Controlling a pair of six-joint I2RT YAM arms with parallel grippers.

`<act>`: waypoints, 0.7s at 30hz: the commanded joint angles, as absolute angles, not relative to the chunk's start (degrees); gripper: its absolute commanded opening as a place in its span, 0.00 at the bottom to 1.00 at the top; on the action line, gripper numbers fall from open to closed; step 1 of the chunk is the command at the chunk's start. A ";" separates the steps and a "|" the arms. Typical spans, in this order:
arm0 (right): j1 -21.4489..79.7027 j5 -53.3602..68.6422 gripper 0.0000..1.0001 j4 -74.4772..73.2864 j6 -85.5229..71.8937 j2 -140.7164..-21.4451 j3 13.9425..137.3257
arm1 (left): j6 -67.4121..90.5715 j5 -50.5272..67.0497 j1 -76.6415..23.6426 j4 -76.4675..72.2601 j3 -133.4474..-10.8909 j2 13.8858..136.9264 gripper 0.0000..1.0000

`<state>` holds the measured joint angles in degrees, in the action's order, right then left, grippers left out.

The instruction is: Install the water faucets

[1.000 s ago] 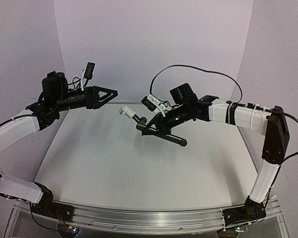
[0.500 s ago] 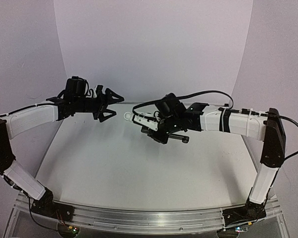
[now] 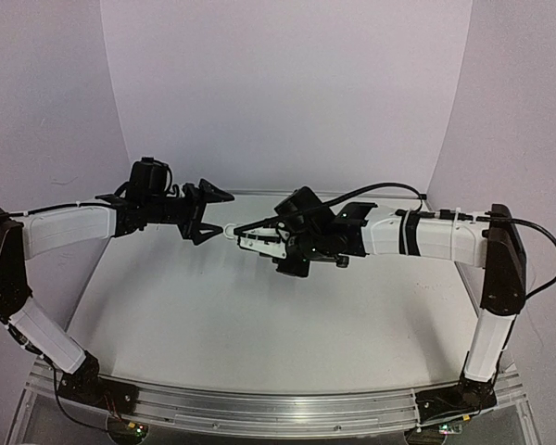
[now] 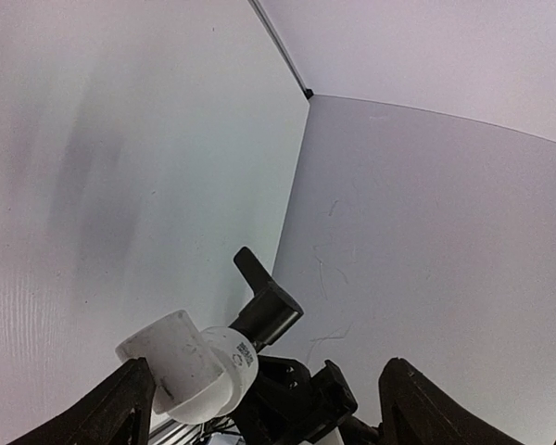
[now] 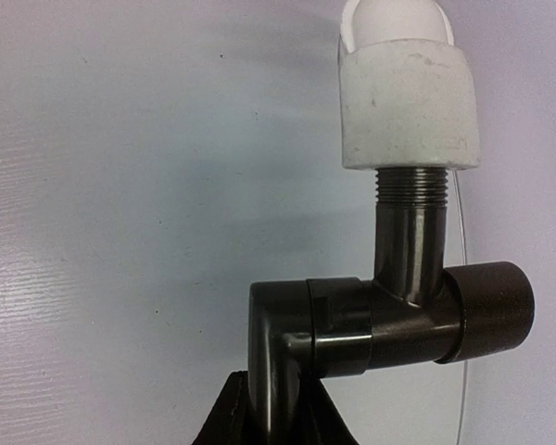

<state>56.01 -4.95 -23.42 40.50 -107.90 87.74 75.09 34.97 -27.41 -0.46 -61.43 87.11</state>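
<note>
left gripper advanced | black faucet moved left | white fitting between jaws

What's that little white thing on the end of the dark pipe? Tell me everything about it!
The small white plastic fitting is matte and slightly scuffed, a stubby tube with a rounded back and tiny printed marks. It sits on the threaded end of the dark metal faucet, which the shut right claw holds in the air. The open left claw flanks it; contact is unclear.
</note>
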 commanded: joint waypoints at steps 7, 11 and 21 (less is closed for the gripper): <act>55.88 -9.06 0.00 -14.41 40.88 -108.02 90.62 | 72.37 29.51 -28.64 10.85 -66.97 88.03 0.90; 56.01 -8.36 0.00 -14.33 40.33 -108.36 91.31 | 74.66 34.81 -29.19 5.15 -66.19 89.85 0.83; 56.33 -6.48 0.00 -14.28 38.04 -108.97 92.01 | 75.69 36.88 -30.78 -2.56 -64.85 91.80 0.61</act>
<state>56.03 -6.62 -20.18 40.23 -110.07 88.27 75.74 35.17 -30.40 3.56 -63.75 92.20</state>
